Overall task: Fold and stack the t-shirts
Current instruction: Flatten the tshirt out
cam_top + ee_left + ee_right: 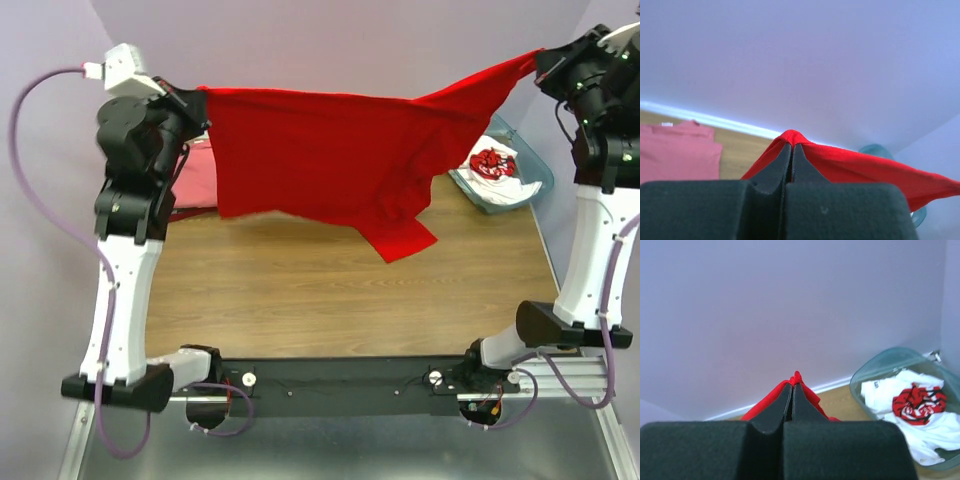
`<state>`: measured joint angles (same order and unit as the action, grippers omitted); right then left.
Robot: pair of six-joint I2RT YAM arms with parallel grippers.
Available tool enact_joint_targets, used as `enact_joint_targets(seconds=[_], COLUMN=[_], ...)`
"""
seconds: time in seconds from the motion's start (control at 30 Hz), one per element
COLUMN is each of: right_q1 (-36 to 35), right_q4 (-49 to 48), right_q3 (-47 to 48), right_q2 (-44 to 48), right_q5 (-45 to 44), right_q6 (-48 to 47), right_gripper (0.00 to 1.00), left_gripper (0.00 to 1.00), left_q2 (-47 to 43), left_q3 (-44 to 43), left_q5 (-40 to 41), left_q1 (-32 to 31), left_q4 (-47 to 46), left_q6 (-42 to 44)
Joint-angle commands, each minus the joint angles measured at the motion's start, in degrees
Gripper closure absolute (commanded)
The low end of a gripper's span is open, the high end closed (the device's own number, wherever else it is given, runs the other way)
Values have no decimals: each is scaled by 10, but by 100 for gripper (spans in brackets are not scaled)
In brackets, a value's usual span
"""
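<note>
Holding the bright red t-shirt point(330, 160) up in the air, over the far part of the counter point(330, 300), stretched wide from left to right. Pinched tight in the left jaws: one top corner of the cloth. Pinched tight in the right jaws: the other top corner, a bit higher, at the far right.

Probably held like this to let the cloth hang open and smooth before laying it down for folding. Not flat all the way: a sag along the top and one loose bit dangling low near the middle right, close to the wood. Hard to tell if touching or not.

On the far left of the counter, partly hidden behind the left arm point(130, 200): a salmon-pink shirt point(675, 150), lying flat and looking folded. At the far right: a see-through teal bin point(520, 140) with a white shirt with red print point(495, 165) crumpled inside, not folded yet.

Next, most likely: lowering the red one onto the bare wood in the middle, with both corners kept level to stop any twist.
</note>
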<state>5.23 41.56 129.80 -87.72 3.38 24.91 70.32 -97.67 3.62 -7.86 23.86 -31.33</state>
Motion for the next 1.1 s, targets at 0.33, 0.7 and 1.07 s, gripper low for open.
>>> enact_joint_targets(seconds=[0.33, 0.7, 1.07], right_q1=[6, 6, 6], right_q4=[-84, -114, -127], right_q3=[70, -21, -71], right_q2=[133, 88, -41], right_q5=[-139, -37, 51], right_q6=[-85, -23, -13], right_gripper=[99, 99, 99], left_gripper=[100, 100, 100], left_q2=[-223, -123, 23], left_q3=[43, 50, 13], left_q5=[85, 34, -14], left_q1=[7, 7, 7], left_q4=[-78, -27, -13], left_q6=[89, 78, 79])
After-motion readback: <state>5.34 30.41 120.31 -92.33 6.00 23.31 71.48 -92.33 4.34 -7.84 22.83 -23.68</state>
